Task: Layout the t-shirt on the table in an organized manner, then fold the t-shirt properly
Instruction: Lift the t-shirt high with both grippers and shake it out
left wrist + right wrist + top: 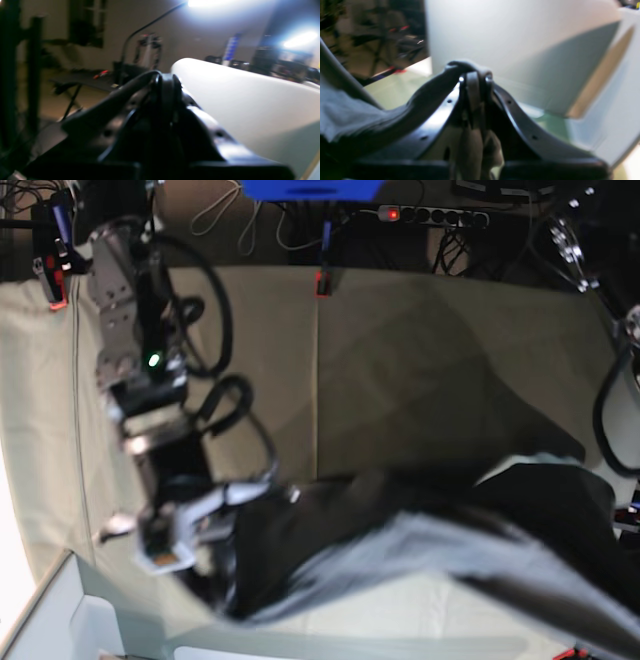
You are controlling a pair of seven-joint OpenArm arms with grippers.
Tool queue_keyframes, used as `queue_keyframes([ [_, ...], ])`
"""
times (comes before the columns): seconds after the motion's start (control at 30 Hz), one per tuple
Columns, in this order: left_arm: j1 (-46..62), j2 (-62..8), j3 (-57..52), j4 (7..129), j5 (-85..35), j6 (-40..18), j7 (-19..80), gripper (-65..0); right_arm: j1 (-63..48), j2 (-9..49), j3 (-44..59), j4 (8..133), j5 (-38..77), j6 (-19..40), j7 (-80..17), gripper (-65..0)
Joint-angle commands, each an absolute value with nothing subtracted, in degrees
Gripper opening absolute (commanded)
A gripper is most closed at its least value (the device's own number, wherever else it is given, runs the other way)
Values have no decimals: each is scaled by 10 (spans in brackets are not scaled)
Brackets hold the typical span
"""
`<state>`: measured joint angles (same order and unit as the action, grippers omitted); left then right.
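You're pinching the limp, light dark grey cotton t-shirt in both closed hands, right hand and left hand; regrip at the shoulder seams.

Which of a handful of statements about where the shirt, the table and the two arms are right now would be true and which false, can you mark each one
1. The right gripper is shut on the t-shirt. True; dark cloth is pinched between its fingers.
2. The t-shirt lies flat and neatly folded. False; it is stretched and lifted in a blurred band across the table.
3. The table is covered in pale green cloth. True.
4. The left gripper stands wide open. False; its fingers are together, with dark cloth draped at the tips.
5. The power strip sits on the t-shirt. False; it lies beyond the table's far edge.
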<state>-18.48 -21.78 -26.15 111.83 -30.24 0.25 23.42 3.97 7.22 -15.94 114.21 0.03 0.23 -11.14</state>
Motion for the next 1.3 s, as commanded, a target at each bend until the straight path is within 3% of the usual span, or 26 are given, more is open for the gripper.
queue_keyframes([
  [0.0,-210,-231,-252,1127,-303,1,216,-648,66,65,-153,1155,0,4,-89,-650],
  [0.23,-265,-230,-235,1128,-256,0,214,-646,156,65,-104,1155,0,4,-88,-650],
  [0.63,-241,-229,-268,1136,-247,-1,210,-646,229,77,-32,1156,0,2,-39,-650],
  [0.97,-142,-226,-276,1146,-249,0,209,-647,192,74,35,1157,0,1,33,-650],
  [1.27,-100,-170,-291,1150,-246,-2,208,-648,114,73,50,1156,0,1,78,-650],
])
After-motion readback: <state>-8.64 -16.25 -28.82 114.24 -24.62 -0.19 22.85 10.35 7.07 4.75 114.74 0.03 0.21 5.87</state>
